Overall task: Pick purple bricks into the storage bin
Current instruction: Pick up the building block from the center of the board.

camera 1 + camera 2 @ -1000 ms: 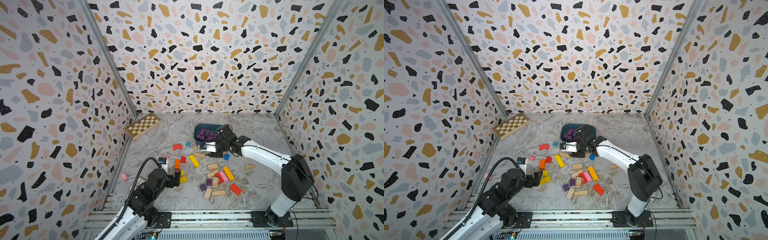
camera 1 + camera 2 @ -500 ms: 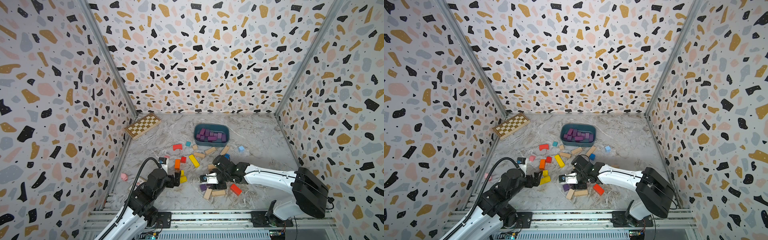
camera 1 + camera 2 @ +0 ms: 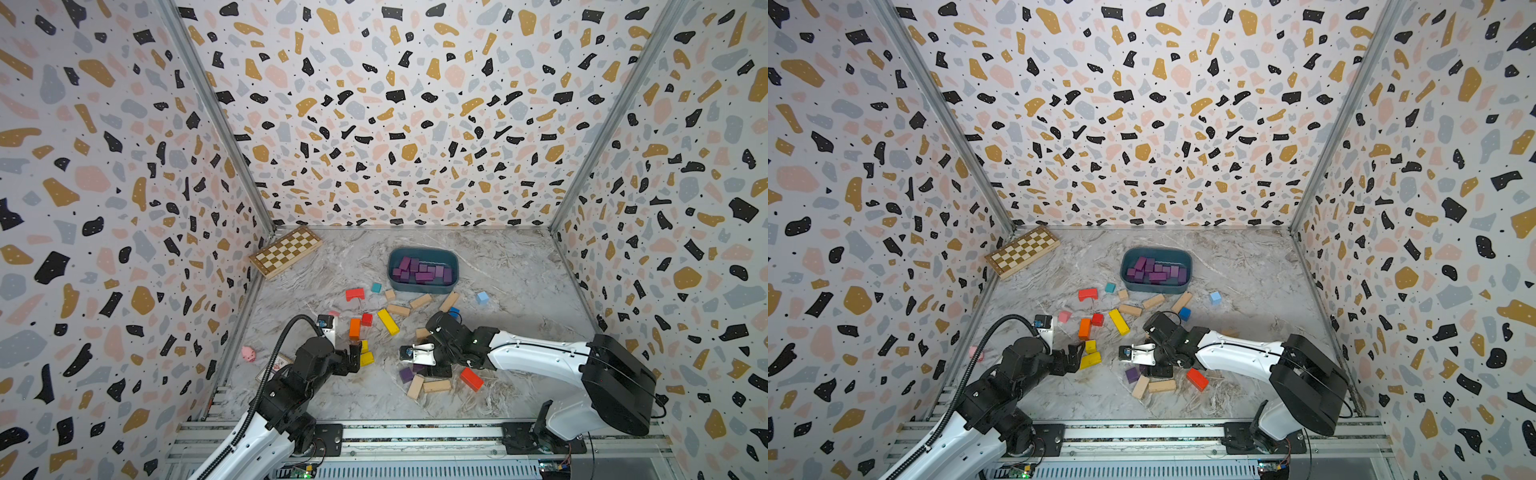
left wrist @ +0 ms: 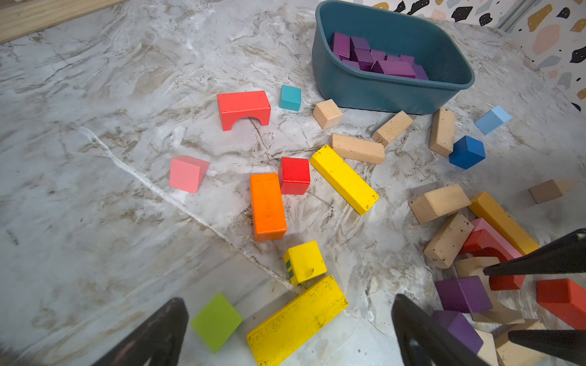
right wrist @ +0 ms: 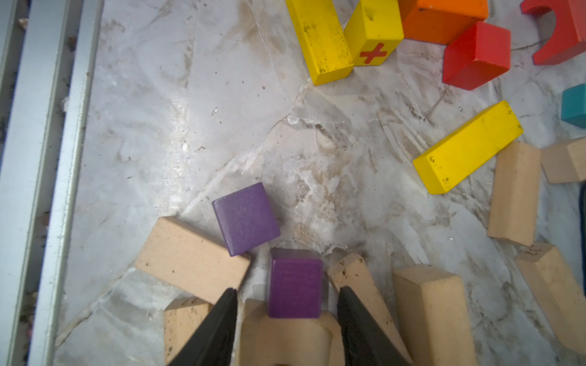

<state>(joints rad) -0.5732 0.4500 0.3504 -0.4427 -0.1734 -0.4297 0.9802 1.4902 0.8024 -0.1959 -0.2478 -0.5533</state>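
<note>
Right gripper (image 5: 287, 289): set fairly narrow but not closed, jaws down on either side of a small matte purple wooden cube (image 5: 295, 286), a sliver of gap on each flank, nothing held. Left gripper (image 4: 288, 304): spread wide, empty, above a yellow wooden bar (image 4: 298, 320). Most purple bricks (image 3: 422, 272) already inside the dark teal-blue plastic storage bin (image 3: 422, 287). The straddled cube and a second loose purple cube (image 5: 245, 218) lie well apart from the bin, on the robot's side of it.

Likely trouble: crowding. Hemmed by a plain wood wedge (image 5: 358, 279) just beside one jaw, and seemingly perched on a pale wooden arch piece (image 5: 285, 336). Could pinch the wedge along with the cube, or tip the cube off its perch on closing. Could also nudge the plain wood bar (image 5: 190, 256) touching the second cube and shove that cube away. Long carry to the bin: with a weak corner grip, possible drop short of the rim.

Underneath: grey-white marbled sheet (image 3: 519, 266), scuffed and creased, slick-looking. Around: terrazzo-print walls (image 3: 395, 124) on three sides, aluminium rail (image 3: 415, 432) on the side farthest from the bin, wooden chessboard (image 3: 286, 251) near the bin.
</note>
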